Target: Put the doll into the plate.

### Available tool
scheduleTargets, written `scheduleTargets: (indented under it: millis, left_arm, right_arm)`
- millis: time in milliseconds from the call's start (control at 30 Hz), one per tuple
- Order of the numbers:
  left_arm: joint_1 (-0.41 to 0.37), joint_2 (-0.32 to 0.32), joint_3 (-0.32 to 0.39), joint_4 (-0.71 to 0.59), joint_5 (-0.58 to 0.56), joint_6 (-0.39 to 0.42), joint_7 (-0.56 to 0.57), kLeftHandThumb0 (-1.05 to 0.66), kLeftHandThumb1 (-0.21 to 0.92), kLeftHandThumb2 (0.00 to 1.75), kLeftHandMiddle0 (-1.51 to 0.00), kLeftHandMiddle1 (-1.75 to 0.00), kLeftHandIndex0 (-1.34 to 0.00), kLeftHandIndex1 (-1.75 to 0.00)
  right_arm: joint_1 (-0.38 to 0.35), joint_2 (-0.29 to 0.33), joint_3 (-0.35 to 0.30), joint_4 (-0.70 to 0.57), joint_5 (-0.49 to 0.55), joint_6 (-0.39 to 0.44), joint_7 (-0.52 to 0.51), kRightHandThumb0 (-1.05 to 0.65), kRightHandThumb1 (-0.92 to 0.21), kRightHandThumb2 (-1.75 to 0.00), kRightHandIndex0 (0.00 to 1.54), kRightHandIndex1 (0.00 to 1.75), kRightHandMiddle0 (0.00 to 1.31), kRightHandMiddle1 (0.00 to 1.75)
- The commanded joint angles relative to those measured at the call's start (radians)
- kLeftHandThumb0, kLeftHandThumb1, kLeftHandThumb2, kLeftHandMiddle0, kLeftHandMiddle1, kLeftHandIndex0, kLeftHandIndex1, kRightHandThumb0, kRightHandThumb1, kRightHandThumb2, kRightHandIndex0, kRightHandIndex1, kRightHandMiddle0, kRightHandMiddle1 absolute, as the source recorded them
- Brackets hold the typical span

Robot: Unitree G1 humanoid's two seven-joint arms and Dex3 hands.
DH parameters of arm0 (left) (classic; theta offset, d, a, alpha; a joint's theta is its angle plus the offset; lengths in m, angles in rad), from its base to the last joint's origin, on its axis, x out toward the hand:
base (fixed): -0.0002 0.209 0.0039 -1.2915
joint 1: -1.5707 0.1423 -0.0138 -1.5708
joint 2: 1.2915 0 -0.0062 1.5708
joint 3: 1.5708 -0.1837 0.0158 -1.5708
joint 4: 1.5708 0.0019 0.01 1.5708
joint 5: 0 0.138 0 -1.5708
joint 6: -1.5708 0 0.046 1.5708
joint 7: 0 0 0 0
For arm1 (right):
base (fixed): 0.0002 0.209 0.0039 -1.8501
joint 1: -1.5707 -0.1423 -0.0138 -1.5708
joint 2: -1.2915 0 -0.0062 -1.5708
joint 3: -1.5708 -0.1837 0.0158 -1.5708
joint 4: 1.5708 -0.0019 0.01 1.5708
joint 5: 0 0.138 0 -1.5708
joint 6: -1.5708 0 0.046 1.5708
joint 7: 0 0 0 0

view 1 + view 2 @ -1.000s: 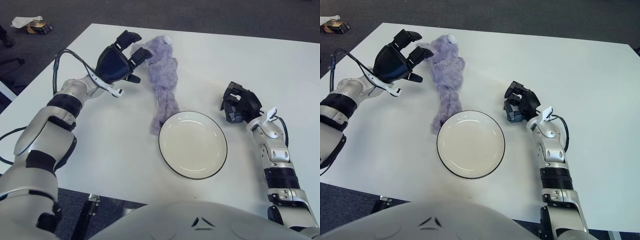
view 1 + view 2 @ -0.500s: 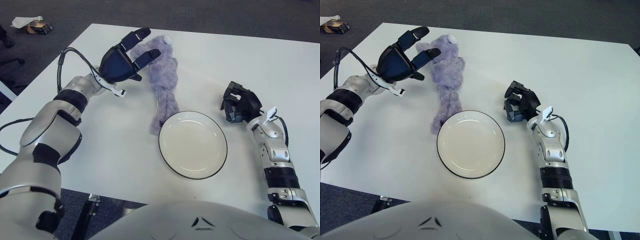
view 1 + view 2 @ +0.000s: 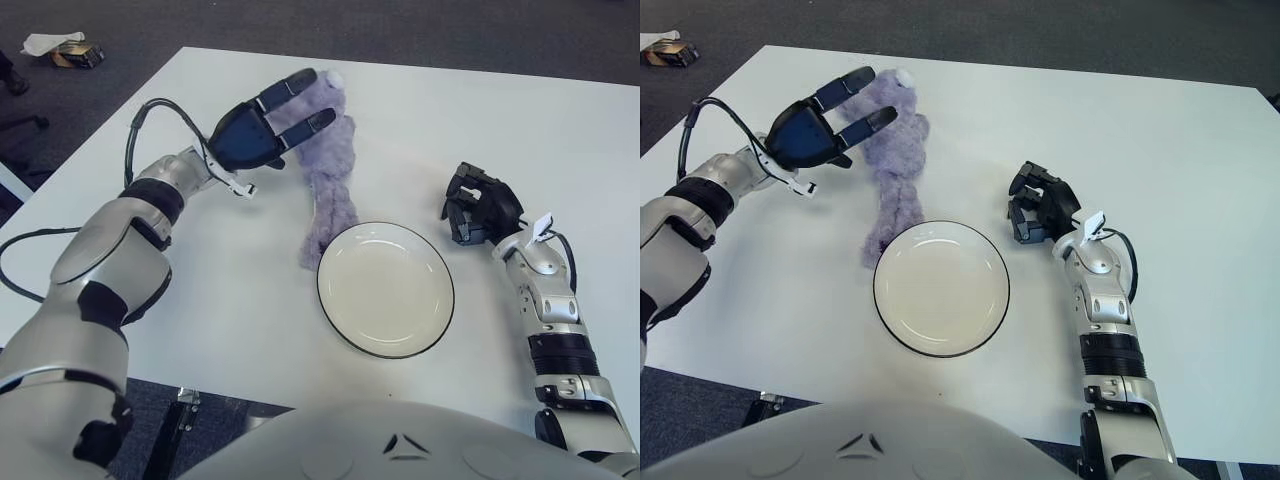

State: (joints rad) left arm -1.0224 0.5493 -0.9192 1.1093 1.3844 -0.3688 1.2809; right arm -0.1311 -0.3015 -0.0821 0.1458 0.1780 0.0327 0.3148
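One purple plush doll [image 3: 328,170] lies stretched on the white worktop [image 3: 230,270], its lower end touching the empty plate [image 3: 386,289]. Left hand [image 3: 262,135] hovers at its head, fingers spread wide. Right hand [image 3: 478,205], curled and empty, shows right of the plate.
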Motion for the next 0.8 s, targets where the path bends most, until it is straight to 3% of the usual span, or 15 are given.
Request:
scheduleTargets:
  millis: [0,200,767]
  left_arm:
    - [-0.035,-0.01,-0.027,0.004,0.011,0.011,-0.026,-0.94,0.85,0.43,0.0,0.0,0.0,0.0]
    - [-0.04,-0.034,-0.054,0.011,0.011,0.013,-0.065,-0.97,0.89,0.36,0.0,0.0,0.0,0.0]
    - [-0.075,-0.075,-0.116,0.06,0.004,-0.078,-0.147,-0.93,0.81,0.31,0.0,0.0,0.0,0.0]
  right_arm:
    - [0.067,-0.005,0.023,0.071,-0.041,0.084,-0.007,-0.01,-0.23,-1.43,0.57,1.75,0.56,1.74]
    - [0.065,-0.007,0.024,0.076,-0.043,0.079,-0.006,-0.01,-0.23,-1.43,0.57,1.75,0.55,1.74]
    - [0.066,0.003,0.019,0.067,-0.032,0.086,-0.01,-0.01,-0.22,-1.43,0.57,1.75,0.56,1.74]
